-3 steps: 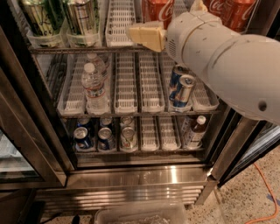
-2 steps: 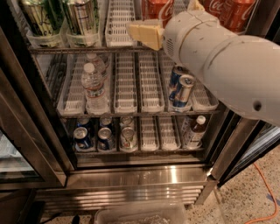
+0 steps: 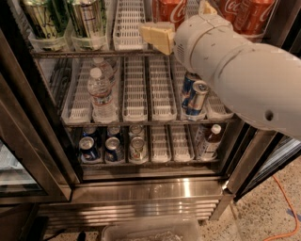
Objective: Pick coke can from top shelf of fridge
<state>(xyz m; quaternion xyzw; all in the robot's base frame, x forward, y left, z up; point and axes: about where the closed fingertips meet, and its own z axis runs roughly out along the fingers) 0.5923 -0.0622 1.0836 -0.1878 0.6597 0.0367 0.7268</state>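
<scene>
The fridge (image 3: 155, 188) stands open in front of me. On its top shelf (image 3: 94, 52), red coke cans show at the upper middle (image 3: 171, 9) and the upper right (image 3: 247, 14), cut off by the top edge. My gripper (image 3: 181, 21) is at the front of that shelf, at the end of my thick white arm, which crosses in from the right. It is open: one pale yellow finger (image 3: 157, 36) lies left of and below the middle coke can, and the other fingertip (image 3: 207, 7) lies to its right. It holds nothing.
Tall green-and-silver cans (image 3: 44, 19) stand at the shelf's left beside an empty white lane tray (image 3: 127, 23). The middle rack holds water bottles (image 3: 101, 92) and blue-and-silver cans (image 3: 195, 96). The bottom rack holds small cans (image 3: 110, 148) and a brown bottle (image 3: 209, 141). The door frame (image 3: 28, 141) is at left.
My arm and gripper have hardly moved. The cans stand as before.
</scene>
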